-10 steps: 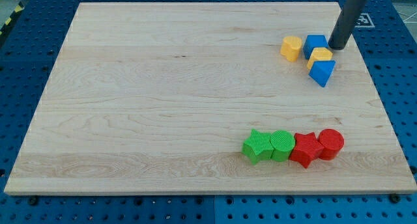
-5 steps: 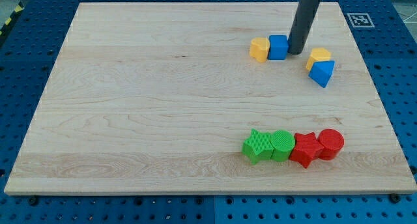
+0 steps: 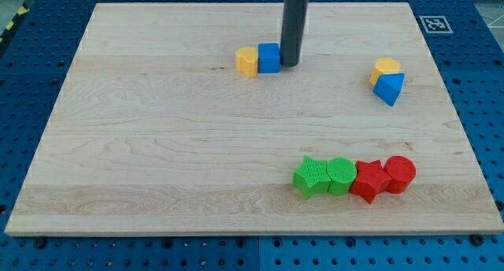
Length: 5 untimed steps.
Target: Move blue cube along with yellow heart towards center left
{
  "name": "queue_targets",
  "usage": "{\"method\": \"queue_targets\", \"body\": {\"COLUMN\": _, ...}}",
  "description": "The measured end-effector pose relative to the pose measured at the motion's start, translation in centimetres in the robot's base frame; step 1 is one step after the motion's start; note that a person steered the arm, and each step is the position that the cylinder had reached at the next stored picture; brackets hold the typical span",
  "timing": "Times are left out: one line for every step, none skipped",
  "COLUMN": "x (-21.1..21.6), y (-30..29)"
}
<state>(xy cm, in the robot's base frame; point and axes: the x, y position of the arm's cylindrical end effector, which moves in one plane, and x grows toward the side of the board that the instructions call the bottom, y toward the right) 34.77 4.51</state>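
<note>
Upper middle: our tip (image 3: 289, 64), a bare rod grasping nothing, presses blue cube (image 3: 269, 58)'s right face | yellow heart (image 3: 247, 61) touches cube's left, so one leftward push drives both.

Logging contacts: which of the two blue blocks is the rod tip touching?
The blue cube, squeezed between my tip and the yellow heart. The blue triangular block sits far to the view's right.
</note>
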Motion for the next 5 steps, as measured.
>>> {"method": "queue_targets", "body": {"x": 0.0, "y": -2.7}}
{"method": "queue_targets", "body": {"x": 0.4, "y": -5.8}}
{"method": "queue_targets", "body": {"x": 1.4, "y": -8.7}}
{"method": "queue_targets", "body": {"x": 1.9, "y": -11.8}}
{"method": "queue_targets", "body": {"x": 2.0, "y": -14.7}}
